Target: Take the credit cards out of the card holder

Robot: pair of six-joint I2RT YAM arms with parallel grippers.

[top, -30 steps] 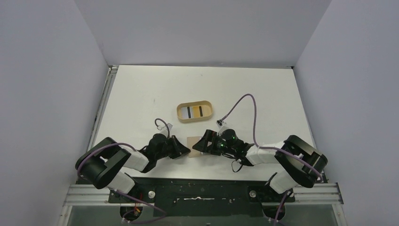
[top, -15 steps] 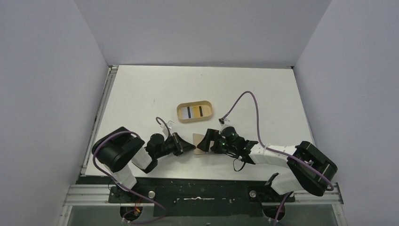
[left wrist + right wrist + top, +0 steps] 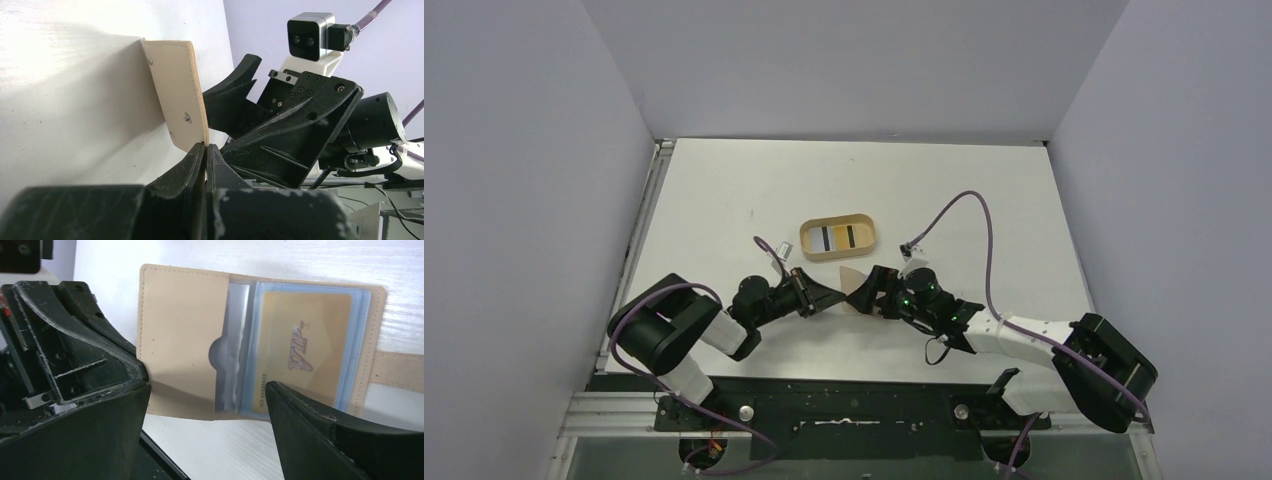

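The tan card holder (image 3: 182, 340) is held up open over the white table, with its strap tab (image 3: 397, 371) at the right. The credit cards (image 3: 302, 347) sit in its right half: a gold card marked VIP in pale blue sleeves. My left gripper (image 3: 205, 146) is shut on the edge of the holder's flap (image 3: 175, 85) and holds that flap up on edge. My right gripper (image 3: 207, 415) is open, its fingers (image 3: 320, 440) spread just in front of the holder and touching nothing. In the top view the holder (image 3: 854, 296) stands between the left gripper (image 3: 826, 297) and the right gripper (image 3: 872, 292).
An oval tan tray (image 3: 805, 238) with a raised rim stands just beyond the holder and holds a black-and-white card and a yellow one. Grey walls close in the table on three sides. The right arm's purple cable (image 3: 969, 205) loops over the table.
Both grippers have moved away from the bases towards the tray, the left one taking the card holder with it. The left gripper has raised the flap, so the holder stands open.
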